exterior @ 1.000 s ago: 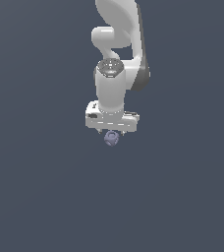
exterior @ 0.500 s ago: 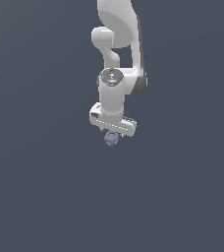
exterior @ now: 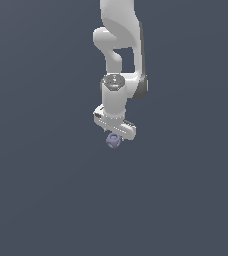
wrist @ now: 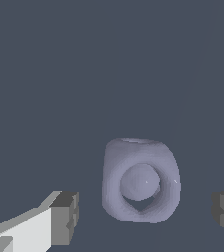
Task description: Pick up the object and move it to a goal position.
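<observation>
Ext. cam far; wrist cam close-up.

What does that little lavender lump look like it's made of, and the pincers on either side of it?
The object looks like smooth matte plastic or rubber: even pale lavender-grey, with soft shading and only a faint highlight. Being a simulator's render, its real material is open. The gripper's fingertips look like dark grey rubbery pads on white hard-plastic-looking fingers, flat and unglossy. They stand apart from the object.
</observation>
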You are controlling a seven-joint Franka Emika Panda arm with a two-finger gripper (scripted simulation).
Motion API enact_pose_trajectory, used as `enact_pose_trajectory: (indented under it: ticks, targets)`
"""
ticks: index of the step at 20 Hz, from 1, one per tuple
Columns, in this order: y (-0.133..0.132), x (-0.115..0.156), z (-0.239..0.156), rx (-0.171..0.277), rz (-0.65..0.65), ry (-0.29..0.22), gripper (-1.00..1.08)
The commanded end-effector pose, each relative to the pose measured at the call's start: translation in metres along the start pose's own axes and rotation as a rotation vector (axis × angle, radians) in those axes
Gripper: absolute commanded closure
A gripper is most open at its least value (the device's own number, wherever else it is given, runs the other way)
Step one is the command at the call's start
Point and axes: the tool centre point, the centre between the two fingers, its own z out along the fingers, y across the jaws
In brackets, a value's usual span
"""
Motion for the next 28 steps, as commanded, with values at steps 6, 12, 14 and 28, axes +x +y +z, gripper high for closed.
enact_pose_trajectory:
  ticks: [6, 12, 14, 28]
  targets:
    - [0.002, -0.003, 0.004, -0.001, 0.029, 0.0, -0.92]
    - [0.002, -0.004, 0.016, -0.001, 0.03, 0.0, -0.92]
    - [0.003, -0.004, 0.025, -0.001, 0.031, 0.0, -0.92]
    - [0.002, -0.004, 0.055, -0.001, 0.034, 0.001, 1.08]
